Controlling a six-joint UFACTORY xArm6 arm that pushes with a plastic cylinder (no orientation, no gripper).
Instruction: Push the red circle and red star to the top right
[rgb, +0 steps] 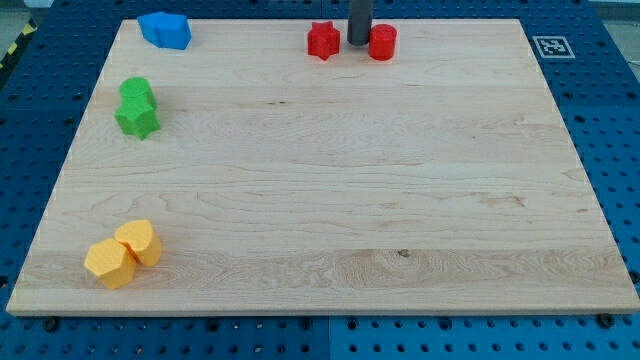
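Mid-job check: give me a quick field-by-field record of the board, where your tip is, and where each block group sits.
tip: my tip at the view's top, between the two red blocks
red star: just left of the tip
red circle: just right of the tip
blue blocks: top left corner
green blocks: left edge, upper part
yellow blocks: bottom left
top right corner: no block there yet

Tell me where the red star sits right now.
The red star sits near the board's top edge, around the middle, just to the view's left of my tip, with the red circle on the tip's other side.
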